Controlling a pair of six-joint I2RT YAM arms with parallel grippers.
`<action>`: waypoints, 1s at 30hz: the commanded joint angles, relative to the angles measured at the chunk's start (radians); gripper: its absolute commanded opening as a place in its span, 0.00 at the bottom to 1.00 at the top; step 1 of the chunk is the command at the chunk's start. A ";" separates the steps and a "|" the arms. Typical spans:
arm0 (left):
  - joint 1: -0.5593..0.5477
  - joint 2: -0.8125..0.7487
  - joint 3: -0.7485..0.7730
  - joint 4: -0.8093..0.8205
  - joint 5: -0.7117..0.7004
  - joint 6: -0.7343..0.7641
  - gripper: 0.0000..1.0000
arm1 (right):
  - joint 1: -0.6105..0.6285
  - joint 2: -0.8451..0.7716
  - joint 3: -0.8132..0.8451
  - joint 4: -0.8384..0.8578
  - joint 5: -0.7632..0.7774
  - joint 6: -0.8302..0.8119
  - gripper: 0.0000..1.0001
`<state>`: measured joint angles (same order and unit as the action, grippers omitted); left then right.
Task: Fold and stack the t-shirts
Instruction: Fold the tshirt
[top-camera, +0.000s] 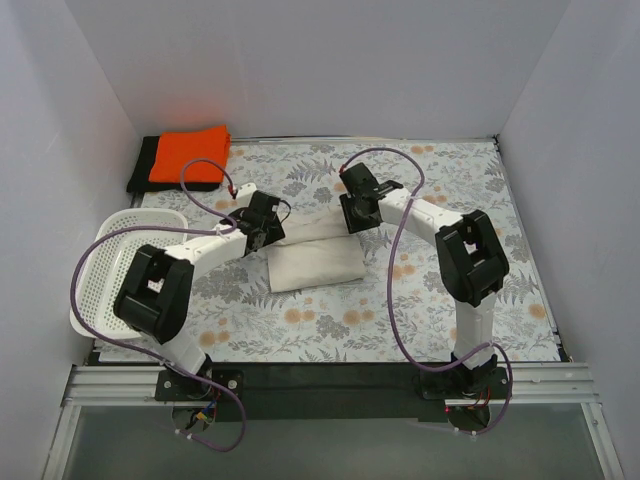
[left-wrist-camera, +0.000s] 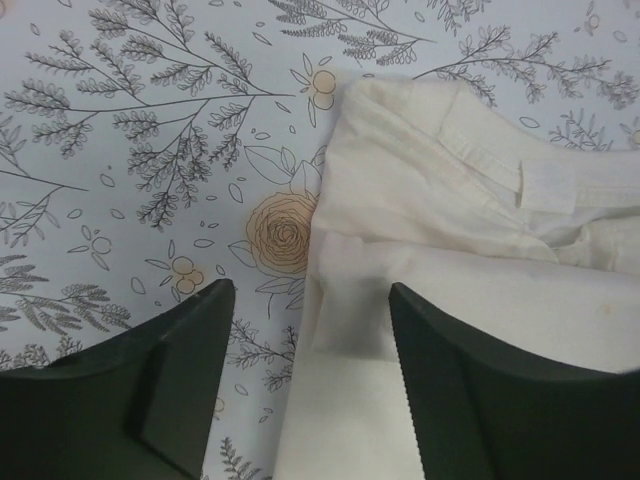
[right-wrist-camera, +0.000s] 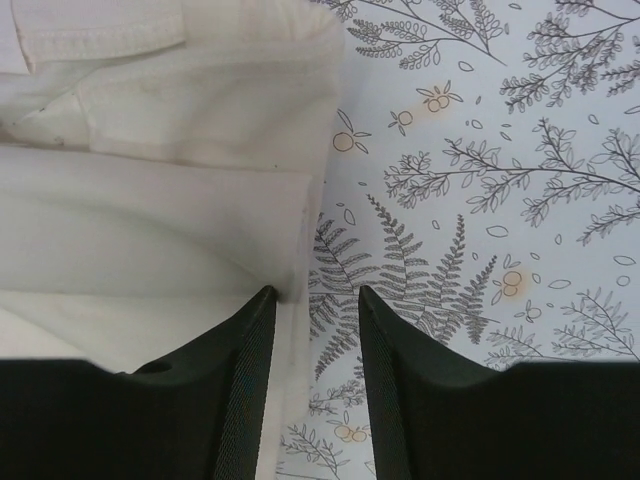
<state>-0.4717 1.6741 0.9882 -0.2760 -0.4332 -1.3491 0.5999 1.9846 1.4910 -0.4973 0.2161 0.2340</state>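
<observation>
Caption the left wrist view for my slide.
Left tool open over the edge of the folded cream t-shirt on floral tablecloth.

I logged the cream tee (top-camera: 315, 262) folded into a compact rectangle, lying flat mid-scene, its long side running left-right and slightly skewed. Its layers were stacked with soft wrinkles, and the collar band showed toward the far edge. The orange tee (top-camera: 190, 153) sat folded at far left on top of the black tee (top-camera: 143, 170), which stuck out on its left and near sides. Both lay well apart from the cream one.
</observation>
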 joint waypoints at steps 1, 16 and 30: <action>0.008 -0.148 0.038 -0.037 -0.029 0.039 0.61 | -0.005 -0.120 -0.008 0.020 0.016 0.007 0.39; 0.001 -0.326 -0.201 0.130 0.082 0.099 0.72 | 0.011 -0.192 -0.126 0.184 -0.208 -0.281 0.45; 0.108 0.005 -0.028 0.317 0.209 0.237 0.42 | -0.063 -0.060 -0.032 0.232 -0.354 -0.275 0.42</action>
<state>-0.3756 1.6402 0.8795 -0.0132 -0.2428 -1.1614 0.5388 1.9125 1.4113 -0.3092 -0.1005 -0.0418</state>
